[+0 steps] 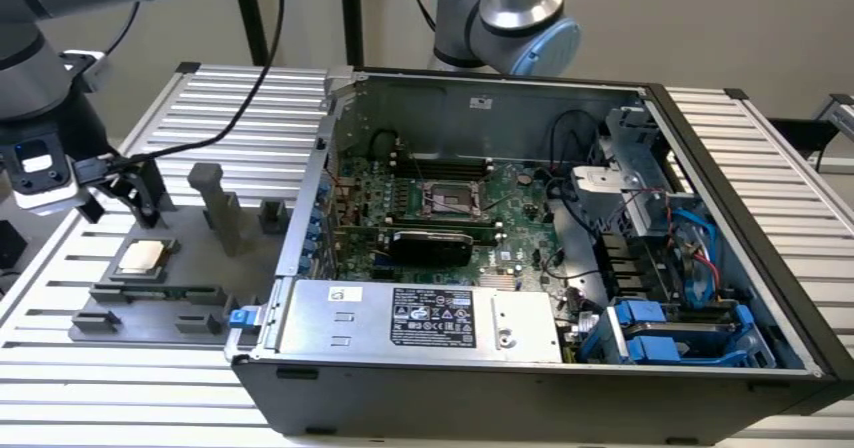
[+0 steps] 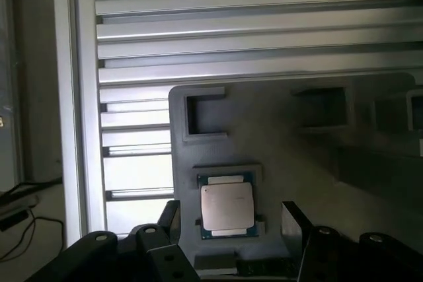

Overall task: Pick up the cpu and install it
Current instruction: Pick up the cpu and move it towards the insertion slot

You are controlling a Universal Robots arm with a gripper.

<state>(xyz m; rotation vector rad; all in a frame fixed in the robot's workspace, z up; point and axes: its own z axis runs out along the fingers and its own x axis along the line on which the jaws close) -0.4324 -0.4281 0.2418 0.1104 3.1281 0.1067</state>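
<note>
the jaws stand wide apart with nothing between them, hanging over the grey fixture plate [image 1: 200,268] on the slatted counter [image 1: 747,148]. the cpu [image 1: 143,258] lies flat in a shallow nest on that plate, silver top up, well apart from the open computer case [image 1: 534,388]. from the wrist view the cpu [image 2: 227,206] sits between the two fingertips [image 2: 170,216], one on either side, and neither seems to touch it.

risks, as i judge them:

- the chip is thin and its nest has raised lips on its edges. if the fingertips come down onto a lip or onto the top plate rather than beside the rim, they can press the chip into the nest or tip it out of square.
- a grip that takes only a sliver of the rim may let the chip tilt or slip out on the way across to the case.
- a tall grey post [image 1: 214,203] stands on the plate between the nest and the case; a low path across could knock into it or into the case wall.
- the socket [image 1: 451,199] lies deep in the motherboard, ringed by cables and a metal frame. whether the frame is fully open i cannot tell. a chip arriving rotated, tilted or off centre could land on the frame or bend the contacts.
- i cannot read the chip's corner mark, so its orientation is an open question.
</note>
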